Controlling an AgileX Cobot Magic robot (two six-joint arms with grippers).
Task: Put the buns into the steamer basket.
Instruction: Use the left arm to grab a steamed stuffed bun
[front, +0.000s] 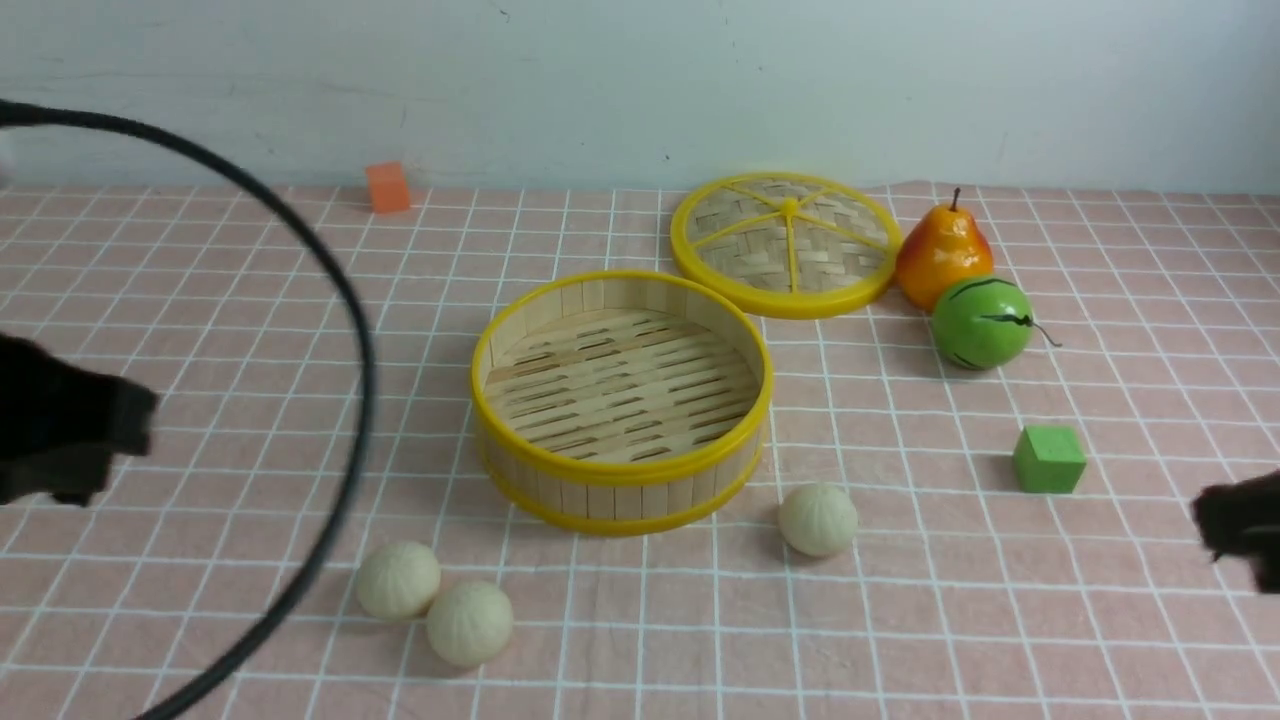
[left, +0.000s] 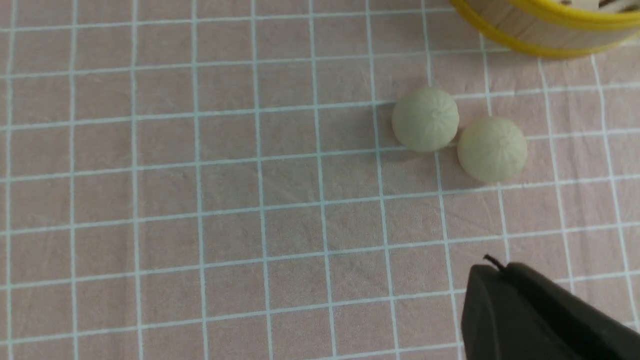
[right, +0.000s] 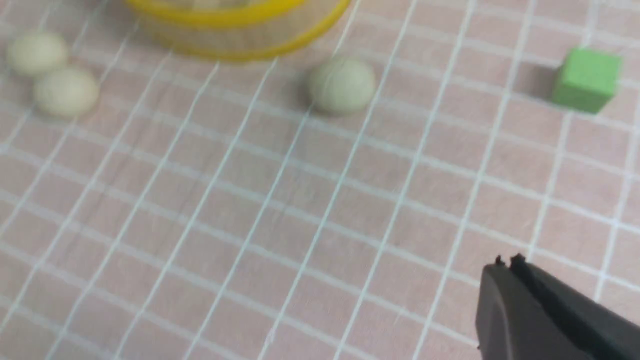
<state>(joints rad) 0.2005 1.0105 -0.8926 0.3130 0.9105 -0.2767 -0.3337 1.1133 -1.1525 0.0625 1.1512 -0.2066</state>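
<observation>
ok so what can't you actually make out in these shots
- Round bamboo-slat steamer basket with yellow rims: cut off by the frame edge in both wrist views, most of it out of frame.
- Cream-white pleated buns: right wrist view is blurred, pleats unreadable.
- Left gripper and right gripper: only dark fingertips in wrist views, frame edge cuts the rest; front view shows blurs at its sides.

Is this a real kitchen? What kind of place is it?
Probably not a kitchen, more likely a robot practice table: a pink checked cloth against a bare wall, a steamer basket with buns beside it, and a loose green cube.
</observation>
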